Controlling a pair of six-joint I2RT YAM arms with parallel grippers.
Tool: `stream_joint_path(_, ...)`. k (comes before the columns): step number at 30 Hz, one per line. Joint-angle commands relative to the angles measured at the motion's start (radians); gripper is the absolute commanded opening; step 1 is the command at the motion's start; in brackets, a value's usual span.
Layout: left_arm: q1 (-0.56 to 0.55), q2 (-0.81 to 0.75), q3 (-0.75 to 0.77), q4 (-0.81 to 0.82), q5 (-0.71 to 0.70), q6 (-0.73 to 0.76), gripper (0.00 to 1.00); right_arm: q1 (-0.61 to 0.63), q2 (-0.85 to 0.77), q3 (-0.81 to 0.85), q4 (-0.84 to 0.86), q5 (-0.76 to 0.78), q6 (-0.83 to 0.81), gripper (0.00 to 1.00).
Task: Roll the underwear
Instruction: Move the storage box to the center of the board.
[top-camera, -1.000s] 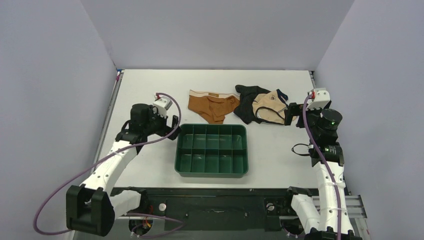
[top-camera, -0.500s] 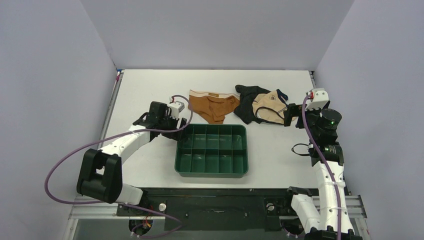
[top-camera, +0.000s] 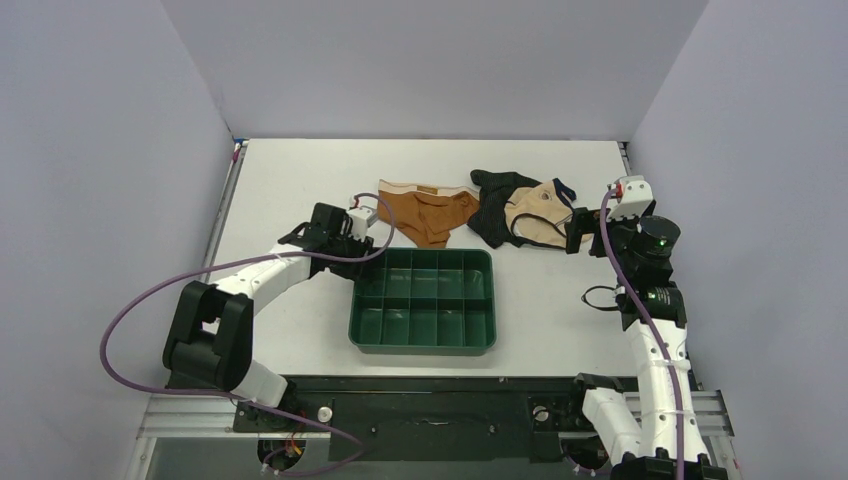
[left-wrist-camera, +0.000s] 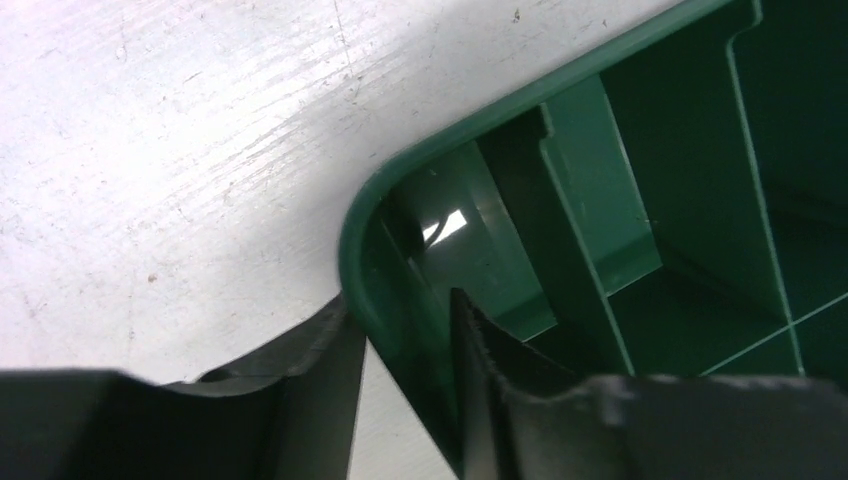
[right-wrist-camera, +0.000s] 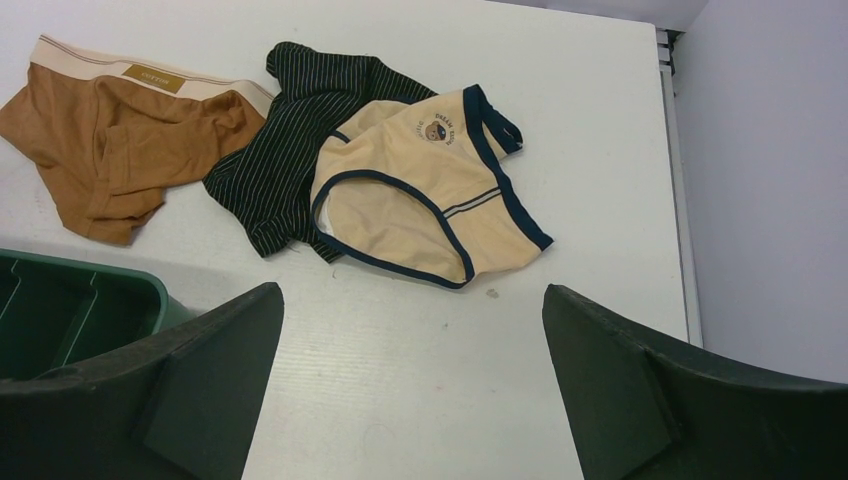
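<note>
While I watch from far away, the left gripper (top-camera: 366, 240) sits low at the far left corner of the tray (top-camera: 420, 348). In the left wrist view, this gripper (left-wrist-camera: 400, 312) has 1 finger outside the green wall and 1 finger inside it. The tray's round rim (left-wrist-camera: 560, 92) runs between the 2 fingers. The outside finger touches the rim. I cannot tell if the fingers squeeze the wall or only stand around it.

The underwear (top-camera: 425, 213) lies on the table (top-camera: 290, 170) just past the tray's far side, a little to the right of the left gripper. It is spread out flat, not rolled. Its cream band is on the side away from the tray, and its narrow end points at the tray. Both grippers are apart from it.

A black garment (top-camera: 488, 215) lies past the tray's far right corner, right beside the underwear. In the right wrist view they seem to touch at 1 corner. A beige garment (top-camera: 535, 215) lies partly on top of the black one, farther from the tray.

The right gripper (top-camera: 575, 230) hangs over the table, past the tray's far right corner and just beside the beige garment. Its 2 fingers are spread wide. In the right wrist view, the right gripper (right-wrist-camera: 410, 300) grips nothing, with bare table between its fingers.
</note>
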Motion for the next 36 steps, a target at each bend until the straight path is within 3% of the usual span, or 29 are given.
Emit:
stream_joint_path(1,-0.001,-0.005,0.065,-0.012,-0.046,-0.005,0.27,0.007,0.006,0.008,0.024,-0.002,-0.011,0.97)
stream_joint_path(4,0.003,-0.018,0.075,-0.024,-0.086,-0.005,0.11,0.007,0.005,0.007,0.023,-0.001,-0.011,0.97)
stream_joint_path(7,0.029,-0.029,0.087,-0.039,-0.114,0.0,0.0,0.006,-0.004,0.004,0.023,0.001,-0.011,0.97)
stream_joint_path(12,0.12,-0.027,0.123,-0.07,-0.116,0.013,0.0,0.006,-0.012,0.002,0.022,-0.002,-0.013,0.97)
stream_joint_path(17,0.285,0.006,0.176,-0.082,-0.089,0.018,0.0,0.007,-0.012,0.004,0.02,-0.012,-0.013,0.97)
stream_joint_path(31,0.619,0.214,0.362,-0.15,-0.143,0.149,0.0,0.008,-0.007,0.006,0.016,-0.017,-0.014,0.97)
stream_joint_path(36,0.691,0.273,0.398,-0.139,-0.161,0.141,0.0,0.009,-0.001,0.006,0.015,-0.02,-0.012,0.97)
